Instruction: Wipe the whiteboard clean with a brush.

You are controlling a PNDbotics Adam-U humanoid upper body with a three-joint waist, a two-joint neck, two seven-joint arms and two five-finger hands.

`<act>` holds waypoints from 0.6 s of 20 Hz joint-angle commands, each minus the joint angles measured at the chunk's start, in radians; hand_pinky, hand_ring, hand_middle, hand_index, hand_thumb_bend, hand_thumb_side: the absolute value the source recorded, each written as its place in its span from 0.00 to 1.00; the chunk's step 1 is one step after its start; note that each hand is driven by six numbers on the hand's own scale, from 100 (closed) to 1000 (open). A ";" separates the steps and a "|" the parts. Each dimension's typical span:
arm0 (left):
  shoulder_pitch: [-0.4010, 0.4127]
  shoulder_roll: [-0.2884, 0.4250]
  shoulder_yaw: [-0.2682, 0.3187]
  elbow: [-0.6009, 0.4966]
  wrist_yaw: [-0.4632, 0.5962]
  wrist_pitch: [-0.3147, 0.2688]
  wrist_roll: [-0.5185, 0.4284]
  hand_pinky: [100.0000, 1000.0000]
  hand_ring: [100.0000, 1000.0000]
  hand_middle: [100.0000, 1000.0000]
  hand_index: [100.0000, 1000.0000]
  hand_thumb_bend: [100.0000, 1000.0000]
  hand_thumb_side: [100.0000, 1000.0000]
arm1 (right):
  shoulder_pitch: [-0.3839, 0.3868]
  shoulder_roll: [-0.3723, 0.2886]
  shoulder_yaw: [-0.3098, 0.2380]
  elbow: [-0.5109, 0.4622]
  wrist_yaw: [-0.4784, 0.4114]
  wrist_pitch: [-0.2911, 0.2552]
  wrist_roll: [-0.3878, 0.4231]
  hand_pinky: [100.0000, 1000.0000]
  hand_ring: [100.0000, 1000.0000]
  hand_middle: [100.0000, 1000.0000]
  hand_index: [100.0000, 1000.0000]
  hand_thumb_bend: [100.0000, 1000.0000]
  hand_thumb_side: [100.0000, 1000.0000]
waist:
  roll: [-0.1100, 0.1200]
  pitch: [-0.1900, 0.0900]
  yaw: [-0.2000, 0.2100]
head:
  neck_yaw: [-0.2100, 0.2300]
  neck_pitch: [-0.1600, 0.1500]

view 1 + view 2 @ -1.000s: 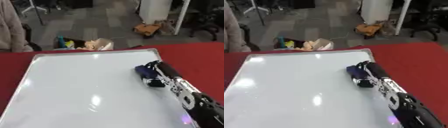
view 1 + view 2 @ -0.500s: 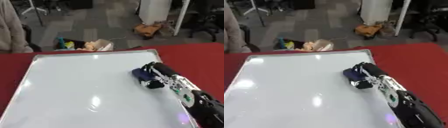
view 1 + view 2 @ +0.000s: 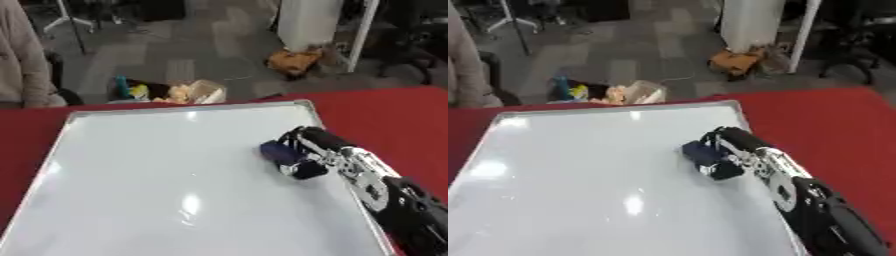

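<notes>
- The small dark-blue block brush (image 3: 282, 151) lies flat on the board, clasped in the curled fingers of the black-and-silver right hand (image 3: 308, 152).
- The large white, silver-framed whiteboard (image 3: 140, 185) spreads left of the hand, showing no marks; wiping looks nearly done.
- No left hand shows.

Both views are soft and slightly smeared all over — edges of the hand (image 3: 308, 152) and the dark brush (image 3: 703, 152) under it blur into each other, and the floor clutter beyond the table stays unsharp. Light falls from overhead, even and fairly bright on the whiteboard (image 3: 157, 165), which throws back pale glare spots near its far edge, at its left rim and in a bright patch near the middle front. The red table (image 3: 385, 117) looks flat and saturated, the far room dimmer and greyer — shadows under the hand are faint and short.
</notes>
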 commanded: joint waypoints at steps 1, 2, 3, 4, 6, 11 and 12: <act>-0.009 0.023 0.009 -0.015 0.004 -0.001 0.000 0.47 0.56 0.57 0.71 0.72 0.83 | 0.016 0.016 0.020 0.042 0.059 0.041 -0.016 0.47 0.51 0.55 0.76 0.00 0.47 | 0.004 -0.002 0.004 | -0.003 -0.002; -0.010 0.023 0.009 -0.015 0.004 -0.001 0.000 0.47 0.56 0.57 0.71 0.72 0.83 | 0.015 0.013 0.018 0.045 0.076 0.057 -0.032 0.47 0.51 0.56 0.76 0.00 0.48 | 0.005 -0.002 0.004 | -0.003 -0.002; -0.010 0.023 0.009 -0.015 0.004 -0.001 0.000 0.47 0.56 0.57 0.71 0.72 0.83 | 0.014 0.011 0.019 0.047 0.093 0.074 -0.049 0.48 0.52 0.56 0.76 0.00 0.49 | 0.005 -0.002 0.005 | -0.003 -0.003; -0.010 0.023 0.009 -0.015 0.004 -0.001 -0.001 0.47 0.56 0.57 0.71 0.72 0.83 | 0.013 0.009 0.021 0.050 0.109 0.090 -0.065 0.49 0.53 0.57 0.77 0.00 0.49 | 0.005 -0.002 0.006 | -0.003 -0.003; -0.010 0.022 0.009 -0.014 0.004 -0.001 -0.001 0.47 0.56 0.57 0.71 0.72 0.83 | 0.013 0.007 0.023 0.057 0.142 0.121 -0.097 0.49 0.54 0.58 0.77 0.00 0.49 | 0.005 -0.002 0.007 | -0.004 -0.003; -0.010 0.021 0.009 -0.014 0.004 -0.002 -0.001 0.47 0.57 0.57 0.71 0.72 0.83 | 0.013 0.009 0.005 0.079 0.227 0.168 -0.144 0.51 0.54 0.58 0.78 0.00 0.49 | 0.005 -0.001 0.007 | -0.004 -0.004; -0.010 0.021 0.009 -0.014 0.004 -0.002 0.000 0.47 0.57 0.57 0.71 0.72 0.83 | 0.013 0.010 0.000 0.083 0.245 0.172 -0.150 0.51 0.55 0.59 0.78 0.00 0.49 | 0.005 -0.001 0.007 | -0.004 -0.004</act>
